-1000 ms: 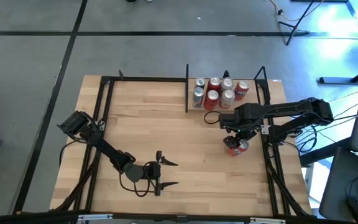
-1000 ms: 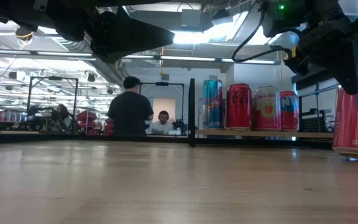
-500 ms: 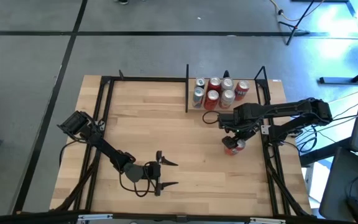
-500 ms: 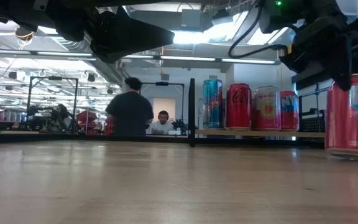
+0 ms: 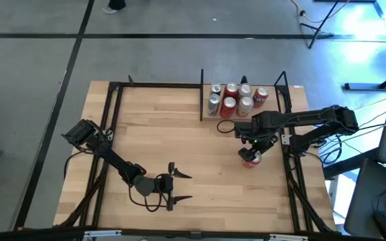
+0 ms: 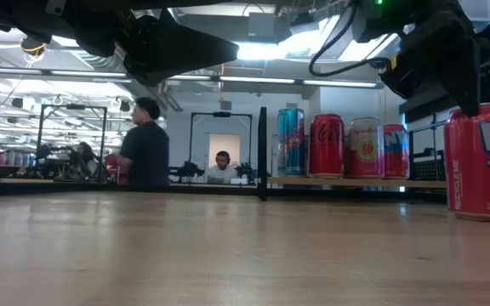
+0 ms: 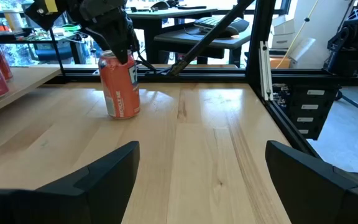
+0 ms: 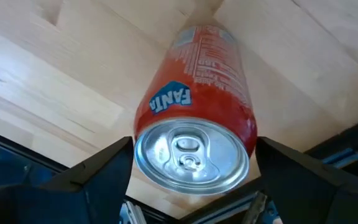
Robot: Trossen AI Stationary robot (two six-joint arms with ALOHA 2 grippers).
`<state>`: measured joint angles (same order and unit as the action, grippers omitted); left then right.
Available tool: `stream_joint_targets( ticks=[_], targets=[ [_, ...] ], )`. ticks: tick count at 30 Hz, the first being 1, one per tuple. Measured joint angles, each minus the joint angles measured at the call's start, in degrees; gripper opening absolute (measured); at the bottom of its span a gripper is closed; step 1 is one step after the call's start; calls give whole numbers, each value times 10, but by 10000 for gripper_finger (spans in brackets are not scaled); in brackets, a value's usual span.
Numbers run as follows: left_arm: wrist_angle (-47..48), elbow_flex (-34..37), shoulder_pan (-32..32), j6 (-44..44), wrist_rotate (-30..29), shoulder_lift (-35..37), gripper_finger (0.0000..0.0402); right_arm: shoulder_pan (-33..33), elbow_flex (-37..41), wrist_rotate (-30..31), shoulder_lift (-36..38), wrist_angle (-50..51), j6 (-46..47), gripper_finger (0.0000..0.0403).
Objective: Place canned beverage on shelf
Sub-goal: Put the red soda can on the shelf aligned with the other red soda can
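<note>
A red-orange Fanta can stands upright on its base on the wooden tabletop, toward the right side, on the near side of the shelf. It also shows in the low view and the left wrist view. My right gripper is above it, shut on its top. The shelf, a light plank between black uprights, carries several cans at the far right. My left gripper is open and empty near the table's near edge. My right gripper pinches the Fanta can's top end at the rim between its two fingers, one on each side. The fingers come from above, pointing down. The can stands upright with its base on the tabletop.
A black upright bar bounds the shelf's left end. Black frame rails run along the table's edges. Bare wood lies between the two arms. A person walks in the room behind the table.
My right gripper has gone a little toward the table's left edge with the Fanta can. The can was tilted, with its base off the table; now it stands upright on the tabletop. The person behind has walked to the left.
</note>
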<state>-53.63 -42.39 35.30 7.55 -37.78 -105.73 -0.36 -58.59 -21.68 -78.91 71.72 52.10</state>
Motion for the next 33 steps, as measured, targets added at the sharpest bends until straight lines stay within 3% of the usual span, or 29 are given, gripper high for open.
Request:
stream_joint_targets(
  ticks=[6,12,18,24,33],
  targets=[
    [0,0,0,0,0,0,331,0,-20,-1,0,45,-2,321],
    [0,0,0,0,0,0,331,10,-66,85,1,124,-22,321],
    [0,0,1,-2,0,0,331,80,-74,160,38,136,-46,321],
    [0,0,1,-2,14,0,331,199,-74,286,95,137,-119,321],
    [0,0,1,-2,15,0,331,273,-74,312,116,73,-108,321]
  ],
)
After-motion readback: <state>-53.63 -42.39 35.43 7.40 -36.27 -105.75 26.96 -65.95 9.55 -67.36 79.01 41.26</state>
